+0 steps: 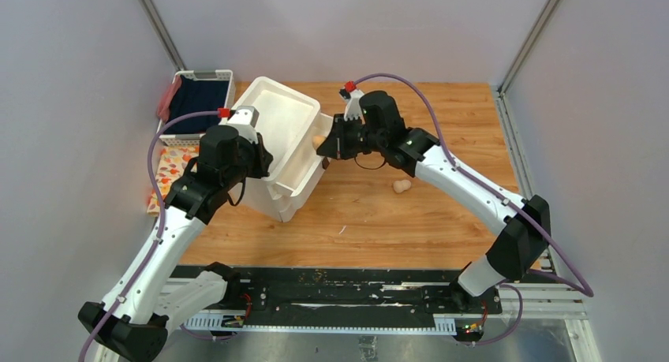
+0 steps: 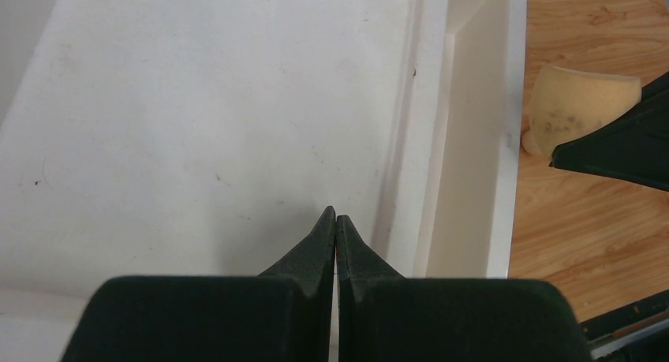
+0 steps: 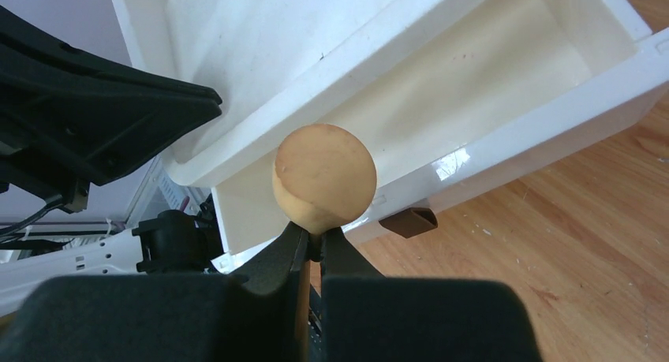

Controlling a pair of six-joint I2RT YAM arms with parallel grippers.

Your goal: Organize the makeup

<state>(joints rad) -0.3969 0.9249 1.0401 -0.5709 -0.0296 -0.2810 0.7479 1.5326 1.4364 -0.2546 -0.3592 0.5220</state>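
My right gripper (image 3: 322,236) is shut on the narrow end of a beige makeup sponge (image 3: 323,177) and holds it just above the open top drawer (image 3: 481,78) of the white drawer box (image 1: 288,121). In the top view the right gripper (image 1: 326,141) is at the box's right side. The held sponge also shows in the left wrist view (image 2: 572,106). A second beige gourd-shaped sponge (image 1: 401,186) lies on the wooden table. My left gripper (image 2: 336,217) is shut and empty, its tips on the box's white top (image 2: 197,125). No sticks or pencils are in view.
A brown drawer knob (image 3: 408,221) sticks out below the open drawer. A white basket with dark blue cloth (image 1: 201,94) stands at the back left, with a patterned pad (image 1: 168,169) in front of it. A tiny white scrap (image 1: 342,230) lies on the table.
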